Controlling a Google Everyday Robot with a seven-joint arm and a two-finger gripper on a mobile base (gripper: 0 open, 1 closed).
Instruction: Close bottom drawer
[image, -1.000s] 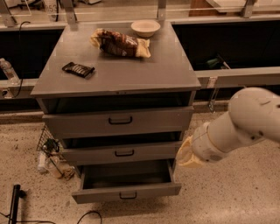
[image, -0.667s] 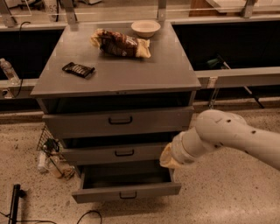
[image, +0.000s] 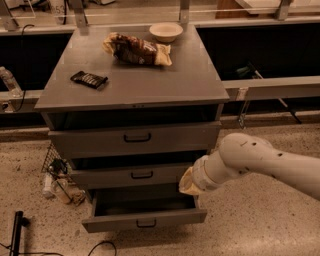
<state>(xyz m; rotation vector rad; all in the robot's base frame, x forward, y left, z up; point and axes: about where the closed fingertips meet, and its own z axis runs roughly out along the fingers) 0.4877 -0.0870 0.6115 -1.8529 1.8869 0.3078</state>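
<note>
The grey cabinet (image: 132, 90) has three drawers. The bottom drawer (image: 145, 219) is pulled out the farthest, its inside dark and open, with a small black bar handle (image: 146, 224) on its short front panel. My white arm (image: 260, 162) reaches in from the right. My gripper (image: 186, 184) is at the arm's tan end, just above the bottom drawer's right rear corner and against the right end of the middle drawer (image: 135, 175). Its fingers are hidden.
The top drawer (image: 135, 137) and the middle drawer stand slightly out. On the cabinet top lie a bowl (image: 166, 31), a snack bag (image: 137, 49) and a black bar (image: 89, 79). A wire basket with clutter (image: 59, 176) sits at the left; a black pole (image: 17, 231) stands at lower left.
My arm has swung left and down, bringing the gripper from beside the cabinet's right edge to over the bottom drawer's right side. The drawers have not visibly moved.
</note>
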